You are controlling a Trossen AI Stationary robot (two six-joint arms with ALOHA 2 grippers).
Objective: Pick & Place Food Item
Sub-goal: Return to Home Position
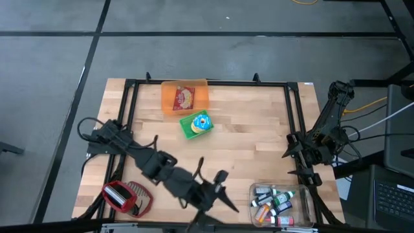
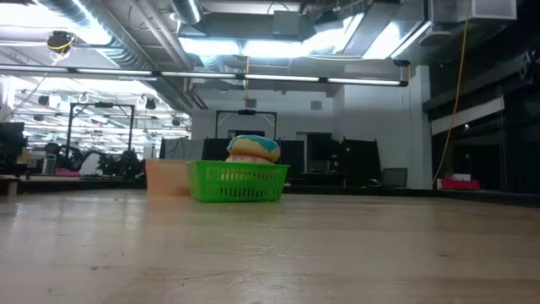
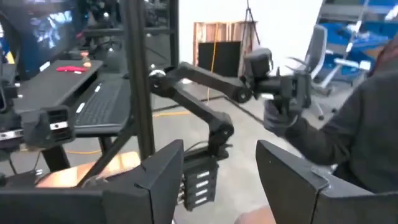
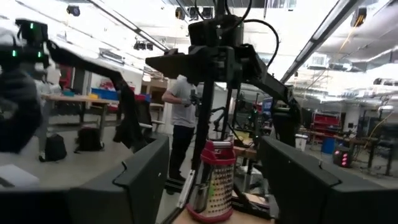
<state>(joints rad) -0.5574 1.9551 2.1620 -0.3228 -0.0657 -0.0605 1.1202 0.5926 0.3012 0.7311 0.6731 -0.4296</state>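
A green basket [image 1: 187, 129] in the middle of the table holds a round yellow, blue and white food item [image 1: 201, 122], which also shows over the basket's rim in the low view [image 2: 253, 149]. Behind it an orange bin [image 1: 169, 98] holds a red and yellow food packet [image 1: 184, 97]. My left gripper [image 1: 218, 186] hangs raised over the table's near edge, pointing about level toward the right, open with nothing between its fingers [image 3: 217, 180]. My right gripper [image 1: 291, 162] waits at the table's right edge, open and empty [image 4: 214, 186].
A red-topped metal grater [image 1: 126, 197] stands at the near left corner. A clear box of small bottles [image 1: 278, 204] sits at the near right. A black frame [image 1: 213, 83] runs round the table. A person in dark clothing [image 3: 373, 124] stands off the table's near side.
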